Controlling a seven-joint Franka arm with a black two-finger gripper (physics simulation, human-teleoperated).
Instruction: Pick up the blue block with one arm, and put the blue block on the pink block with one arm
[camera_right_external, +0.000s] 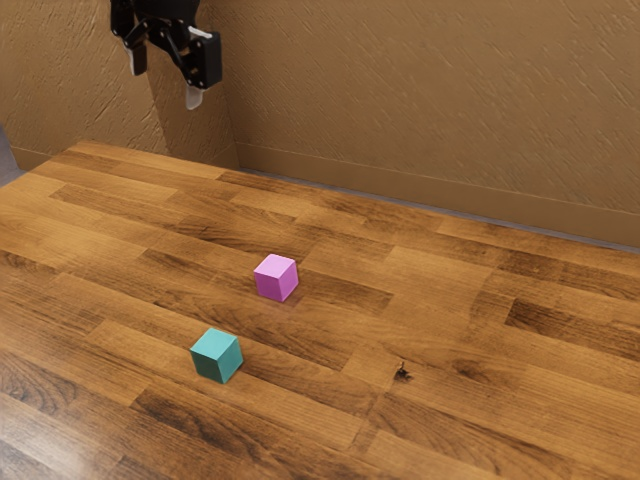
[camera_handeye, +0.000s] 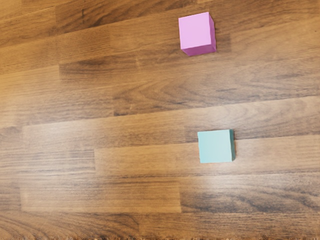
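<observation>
Hanging high above the table (camera_right_external: 480, 330), your claw (camera_right_external: 165, 75) was spread and empty. The blue block (camera_right_external: 217, 355) lay far below, near the pink block (camera_right_external: 276, 277) but apart, leaving room for a grasp.

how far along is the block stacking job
Done: nothing yet. The blue block sits on the table, apart from the pink block. In hand: nothing, the gripper hangs open and high above the table near the wall. Left: everything, coming down over the blue block, gripping it, lifting it and setting it on the pink block.
</observation>
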